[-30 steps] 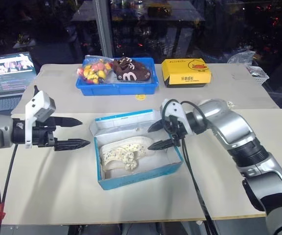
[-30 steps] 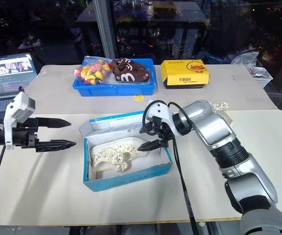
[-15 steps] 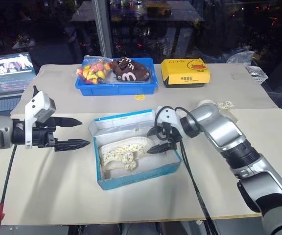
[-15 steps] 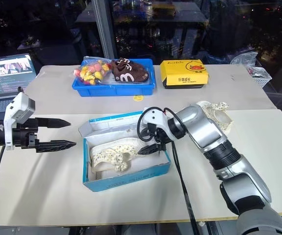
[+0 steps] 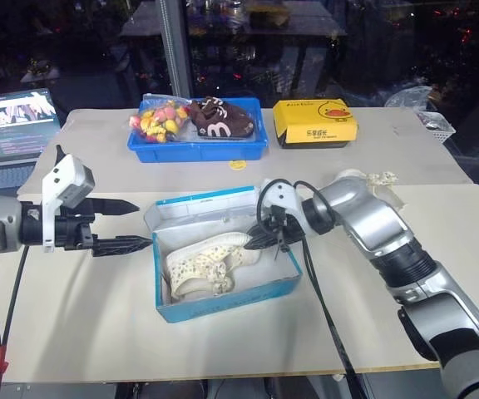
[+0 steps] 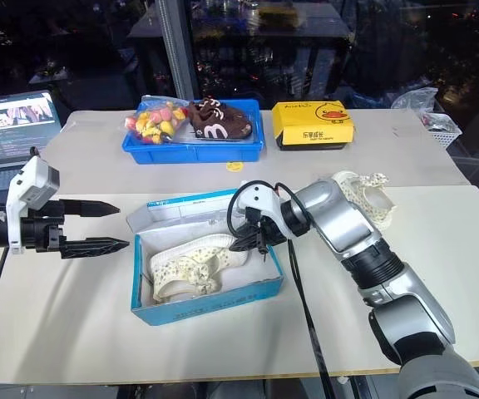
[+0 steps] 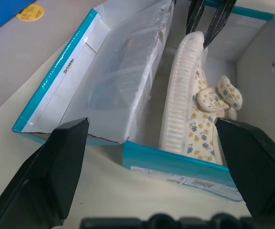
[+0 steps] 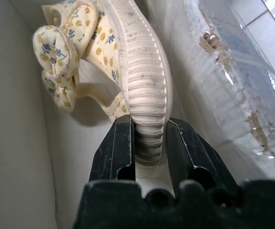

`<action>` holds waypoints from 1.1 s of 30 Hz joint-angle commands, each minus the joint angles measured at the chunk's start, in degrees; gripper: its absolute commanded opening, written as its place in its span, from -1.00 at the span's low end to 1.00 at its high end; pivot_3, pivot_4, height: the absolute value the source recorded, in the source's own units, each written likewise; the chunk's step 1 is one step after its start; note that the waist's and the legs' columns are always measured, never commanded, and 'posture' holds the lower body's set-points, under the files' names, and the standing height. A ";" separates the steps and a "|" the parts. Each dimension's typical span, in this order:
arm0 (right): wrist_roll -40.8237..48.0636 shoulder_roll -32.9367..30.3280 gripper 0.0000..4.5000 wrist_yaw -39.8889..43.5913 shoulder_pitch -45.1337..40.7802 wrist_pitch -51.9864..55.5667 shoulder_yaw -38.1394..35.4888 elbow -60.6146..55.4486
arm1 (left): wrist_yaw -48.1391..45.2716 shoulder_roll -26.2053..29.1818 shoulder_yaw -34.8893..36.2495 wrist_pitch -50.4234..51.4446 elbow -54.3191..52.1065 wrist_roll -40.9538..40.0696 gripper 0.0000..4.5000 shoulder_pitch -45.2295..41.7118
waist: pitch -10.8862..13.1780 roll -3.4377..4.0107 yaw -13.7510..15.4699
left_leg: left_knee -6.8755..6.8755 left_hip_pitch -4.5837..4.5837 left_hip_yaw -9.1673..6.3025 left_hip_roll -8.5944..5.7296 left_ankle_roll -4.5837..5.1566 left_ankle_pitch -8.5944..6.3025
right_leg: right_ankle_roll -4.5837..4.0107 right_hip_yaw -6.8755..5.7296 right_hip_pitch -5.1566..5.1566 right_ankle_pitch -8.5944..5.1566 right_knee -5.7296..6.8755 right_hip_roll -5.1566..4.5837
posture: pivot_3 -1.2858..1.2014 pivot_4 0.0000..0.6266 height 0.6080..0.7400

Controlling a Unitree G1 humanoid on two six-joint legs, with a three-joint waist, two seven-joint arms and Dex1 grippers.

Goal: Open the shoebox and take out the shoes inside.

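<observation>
Compared with a second ago, the right gripper (image 8: 146, 143) has narrowed its two black fingers and now pinches the ribbed sole edge of the cream-white shoe with a flowered bow (image 5: 204, 262). The bright blue rectangular cardboard shoebox (image 5: 223, 298) has also slid a little toward the robot's left, it seems pushed by that arm. The left gripper (image 5: 131, 223) has not moved; its fingers stand wide apart and hold nothing.

I take the shoebox as landmark. It lies open on the pale table (image 5: 98, 332), with its white-lined lid (image 5: 198, 206) folded back on the far side. The held shoe lies on its side inside the box, along the far wall, and the right gripper reaches in from the robot's-right end and grips the shoe at that end. The left gripper hovers just beside the robot's-left end of the box, apart from it. A second cream-white shoe (image 6: 364, 193) rests on the table, outside the box and well to the robot's-right of it, behind the right arm. Far behind the box stand a blue plastic tray (image 5: 198, 148) and a small yellow box with a duck picture (image 5: 315, 123).

The box is already open and one shoe is out, so I judge the step in hand is taking out the last shoe. The next move calls for lifting it straight up over the box wall, with the grip kept firm because only the thin sole edge is held, and then carrying it to the table near its pair.
</observation>
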 commanded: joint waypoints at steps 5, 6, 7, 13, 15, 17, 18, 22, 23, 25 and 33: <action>14.96 3.43 -0.74 -3.37 -6.53 10.38 -17.76 1.35 | -0.25 0.23 1.05 -1.34 -0.27 0.08 1.00 -1.29 | 0.00 0.00 0.10 | 0.00 0.00 -0.01 0.00 0.00 0.00 | -0.01 -0.01 0.00 0.01 0.01 0.00 | 0.03 -0.52 1.00; 15.77 3.45 -0.74 -3.81 -6.74 11.07 -18.85 1.73 | -0.27 0.22 1.00 -1.33 -0.27 0.06 1.00 -1.36 | 0.00 0.00 0.10 | 0.00 0.01 -0.02 0.00 0.00 0.00 | -0.01 -0.02 0.02 0.01 0.00 0.00 | 0.03 -0.52 1.00; 16.58 3.45 -0.74 -4.38 -6.94 11.82 -19.89 2.03 | -0.27 0.23 0.90 -1.39 -0.22 0.06 1.00 -1.45 | 0.00 0.00 0.11 | -0.01 0.01 -0.02 -0.01 0.00 0.00 | -0.01 -0.02 0.02 0.01 -0.02 -0.01 | 0.03 -0.52 1.00; 18.48 -0.25 -0.74 -7.45 -8.62 12.63 -25.51 4.73 | -0.21 0.29 0.32 -1.59 -0.04 -0.09 1.00 -2.10 | 0.00 0.00 0.14 | -0.01 -0.04 -0.02 -0.01 0.00 0.00 | -0.01 -0.02 -0.02 0.01 -0.01 -0.02 | 0.03 -0.52 1.00; 18.77 -3.01 -0.74 -8.34 -9.93 12.34 -28.43 7.70 | -0.35 0.29 0.13 -1.63 0.06 -0.02 1.00 -2.24 | 0.03 0.01 0.35 | -0.01 -0.05 -0.02 -0.05 0.00 0.00 | -0.01 -0.03 -0.02 0.01 -0.02 -0.05 | 0.03 -0.52 1.00; 19.77 -5.57 -0.74 -8.82 -11.13 13.10 -31.19 10.32 | -0.46 0.26 -0.15 -1.75 0.25 0.11 1.00 -2.43 | 0.03 0.01 0.53 | 0.00 -0.08 -0.02 -0.07 0.00 0.00 | 0.00 -0.04 -0.02 0.01 -0.05 -0.08 | 0.03 -0.52 1.00; 20.06 -6.76 -0.74 -8.77 -11.35 13.38 -31.91 10.96 | -0.49 0.24 -0.33 -1.81 0.36 0.16 1.00 -2.58 | 0.03 0.01 0.49 | 0.00 -0.08 -0.02 -0.07 0.00 0.00 | 0.00 -0.05 -0.01 0.01 -0.08 -0.08 | 0.03 -0.52 1.00; 20.51 -10.28 -0.74 -9.28 -10.31 14.19 -33.47 10.79 | -0.68 0.11 -1.18 -1.99 0.73 0.27 1.00 -3.49 | 0.03 0.01 0.00 | -0.05 -0.06 -0.01 -0.04 0.03 -0.01 | 0.00 -0.04 -0.02 0.01 -0.07 -0.05 | 0.03 -0.52 1.00; 20.67 -10.44 -0.74 -10.70 -10.36 15.08 -34.41 11.62 | -0.77 0.12 -1.32 -2.07 0.83 0.31 1.00 -3.62 | 0.03 0.01 -0.25 | -0.04 -0.04 0.01 -0.03 0.03 -0.01 | 0.00 -0.02 -0.03 0.01 -0.07 -0.05 | 0.03 -0.52 1.00; 20.50 -10.32 -0.74 -14.73 -9.97 17.17 -36.73 14.01 | -0.86 0.09 -1.55 -2.16 0.94 0.34 1.00 -3.81 | 0.03 0.01 -0.61 | -0.04 -0.01 0.04 -0.03 0.03 -0.01 | 0.00 0.02 -0.02 0.01 -0.06 -0.04 | 0.03 -0.52 1.00; 21.31 -6.63 -0.74 -28.91 1.80 27.77 -42.63 16.28 | -0.78 -0.67 -2.02 -2.22 0.65 0.38 1.00 -3.84 | 0.04 0.01 0.07 | -0.03 -0.05 0.06 -0.07 0.05 -0.02 | 0.00 0.06 -0.01 0.01 -0.07 -0.06 | 0.03 -0.52 1.00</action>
